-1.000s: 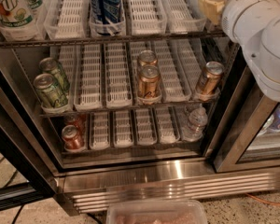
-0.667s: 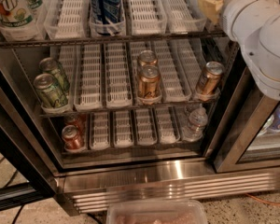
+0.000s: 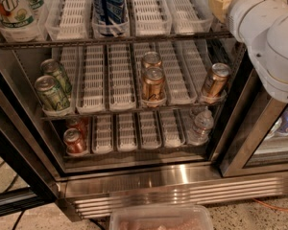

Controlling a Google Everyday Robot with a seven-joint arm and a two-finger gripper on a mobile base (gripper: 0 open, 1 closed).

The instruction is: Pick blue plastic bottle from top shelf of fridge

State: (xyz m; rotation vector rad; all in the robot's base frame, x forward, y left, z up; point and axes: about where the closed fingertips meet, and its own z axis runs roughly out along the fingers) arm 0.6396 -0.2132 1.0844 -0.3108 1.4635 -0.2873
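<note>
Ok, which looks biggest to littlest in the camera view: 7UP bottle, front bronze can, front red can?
1. 7UP bottle, even cut off by the edge.
2. Front bronze can.
3. Front red can, though farther away, so unsure.
The gripper is top right, beside the top shelf.

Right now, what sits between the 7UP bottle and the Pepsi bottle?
One empty white tray, in the camera view; the gripper is hidden behind the arm, upper right.
</note>
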